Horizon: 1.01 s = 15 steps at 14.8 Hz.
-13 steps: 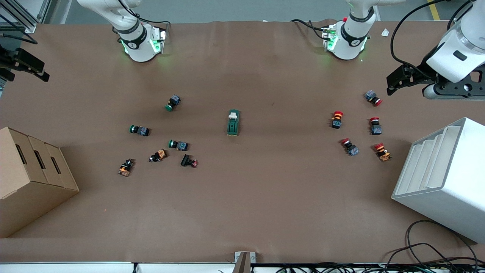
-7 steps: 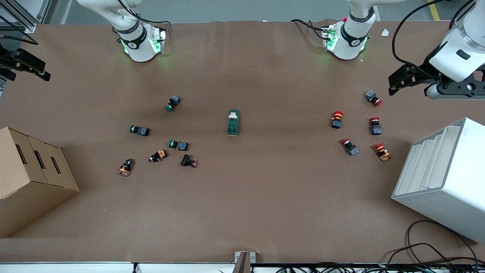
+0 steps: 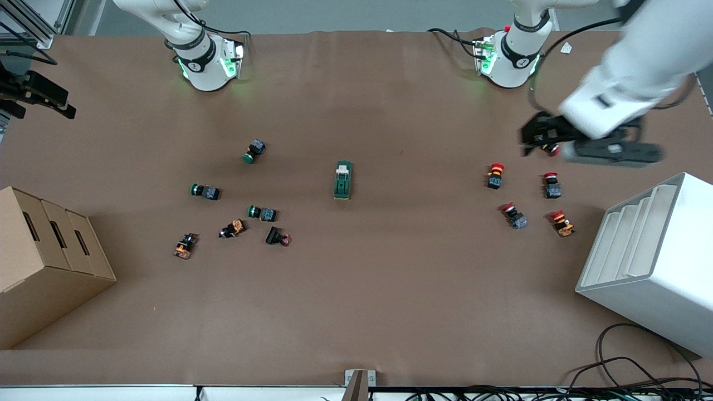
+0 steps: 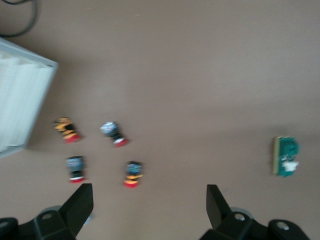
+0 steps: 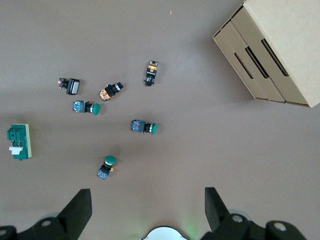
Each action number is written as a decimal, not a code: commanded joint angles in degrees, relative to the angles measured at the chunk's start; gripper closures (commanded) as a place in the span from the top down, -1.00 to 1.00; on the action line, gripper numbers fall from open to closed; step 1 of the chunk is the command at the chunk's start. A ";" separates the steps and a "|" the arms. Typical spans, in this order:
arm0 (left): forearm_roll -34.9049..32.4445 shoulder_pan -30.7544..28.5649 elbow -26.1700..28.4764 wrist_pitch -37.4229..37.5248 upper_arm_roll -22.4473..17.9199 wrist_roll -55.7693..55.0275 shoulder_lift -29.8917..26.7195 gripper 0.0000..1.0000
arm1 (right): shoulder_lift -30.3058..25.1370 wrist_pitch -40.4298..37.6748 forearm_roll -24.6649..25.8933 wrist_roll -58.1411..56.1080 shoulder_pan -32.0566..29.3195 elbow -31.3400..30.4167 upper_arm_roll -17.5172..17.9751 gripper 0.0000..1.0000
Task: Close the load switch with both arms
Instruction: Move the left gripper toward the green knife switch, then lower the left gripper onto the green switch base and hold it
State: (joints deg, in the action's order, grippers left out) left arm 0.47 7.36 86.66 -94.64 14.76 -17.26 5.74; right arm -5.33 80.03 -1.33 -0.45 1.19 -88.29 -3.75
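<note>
Right pincer [image 5: 145, 207] is seen only at the front view's edge, mostly cut off, fingers spread apart, waiting. Load switch [image 3: 343, 180] lies mid-desk [image 3: 390, 289], untouched. Left pincer [image 3: 537, 135] is blurred, over a half-hidden red push-button [image 3: 552, 148], fingers parted, empty.

table [image 3: 356, 312]: plain brown
load switch [image 3: 342, 180]: dark green, cream lever end
cardboard box [image 3: 39, 262]: tan
rack [image 3: 652, 262]: white
push-buttons toward left arm's end [image 3: 494, 175]: red caps
push-buttons [image 3: 205, 191] toward right arm's end: mostly green caps

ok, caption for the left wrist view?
Open left gripper above brown table, red push-buttons below, dark-green load switch off to one side.
</note>
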 commanded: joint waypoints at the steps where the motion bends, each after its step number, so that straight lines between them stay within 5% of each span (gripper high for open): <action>1: -1.00 7.81 -1.41 -2.38 1.06 -11.45 4.88 1.00 | 0.06 -0.31 -0.87 -0.78 0.04 0.23 -0.12 1.00; 8: -10.65 29.44 -1.49 -15.03 1.06 -42.55 15.25 1.00 | 0.06 -0.84 -0.34 -0.78 0.04 0.05 -0.12 1.00; 15: -25.25 40.35 -1.14 -19.00 1.15 -68.14 24.14 1.00 | 4.27 -0.58 0.19 -0.34 -0.49 0.49 -0.29 1.00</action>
State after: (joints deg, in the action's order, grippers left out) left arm -21.86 45.56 86.73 -113.56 16.23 -79.96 27.81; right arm -3.06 79.57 -1.23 -0.62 1.14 -88.31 -4.06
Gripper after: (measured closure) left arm 0.000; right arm 0.000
